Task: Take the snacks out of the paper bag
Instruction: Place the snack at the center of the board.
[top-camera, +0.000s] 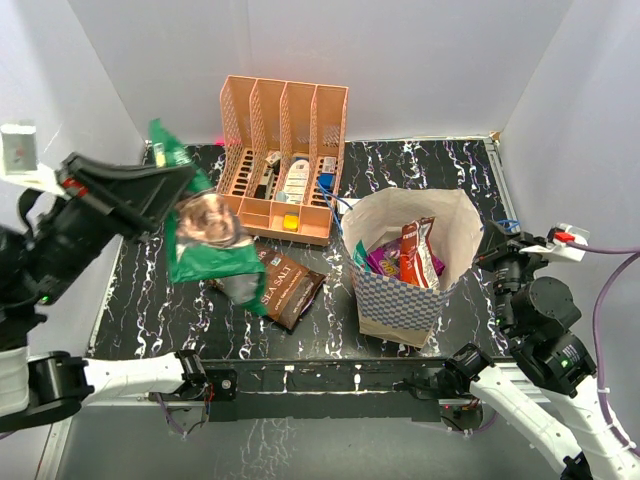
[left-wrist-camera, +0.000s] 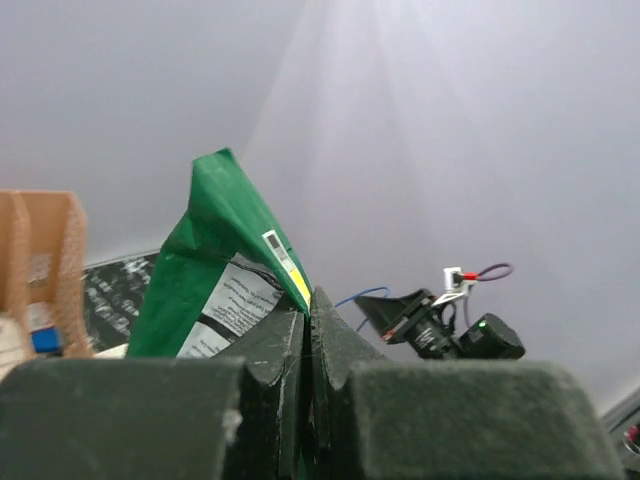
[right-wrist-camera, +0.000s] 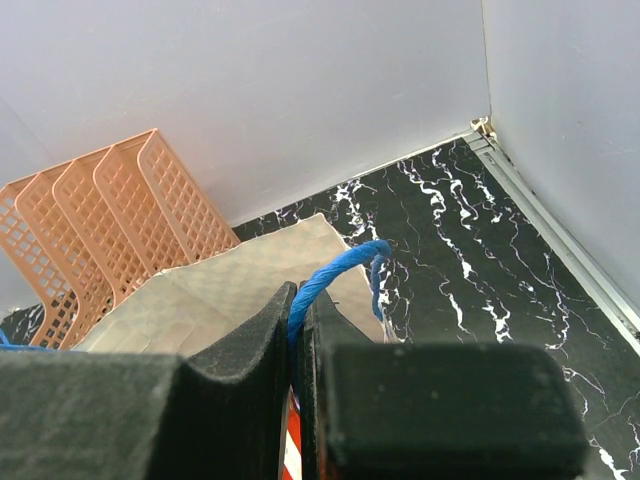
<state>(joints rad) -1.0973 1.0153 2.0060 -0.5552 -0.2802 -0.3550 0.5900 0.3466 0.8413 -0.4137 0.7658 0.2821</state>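
Evidently the step in hand is carrying one snack clear of the bag. The left tool (left-wrist-camera: 310, 330) is clamped on an edge of a green packet (top-camera: 205, 245), which hangs in the air over the 9 o'clock side of the counter (top-camera: 140, 310), well apart from the paper bag (top-camera: 400, 300) at 3 o'clock. The right tool (right-wrist-camera: 298, 325) is closed on the bag's blue rope handle (right-wrist-camera: 340, 265) at the bag's 3 o'clock rim, apparently steadying it upright.

A dark brown Sea Salt packet (top-camera: 290, 285) lies flat on the counter between the hanging packet and the bag. Inside the bag, a red packet (top-camera: 415, 250) and a purple packet (top-camera: 385, 258) stand on end; more may be hidden below them.

The next move, I judge, calls for lowering the green packet onto bare counter toward 8 o'clock, letting go, then reaching into the bag mouth for the red one. An orange file rack (top-camera: 285, 130) stands at 12 o'clock, near the bag. The Sea Salt packet sits close under the green one, so the set-down should land beside it, not on it.
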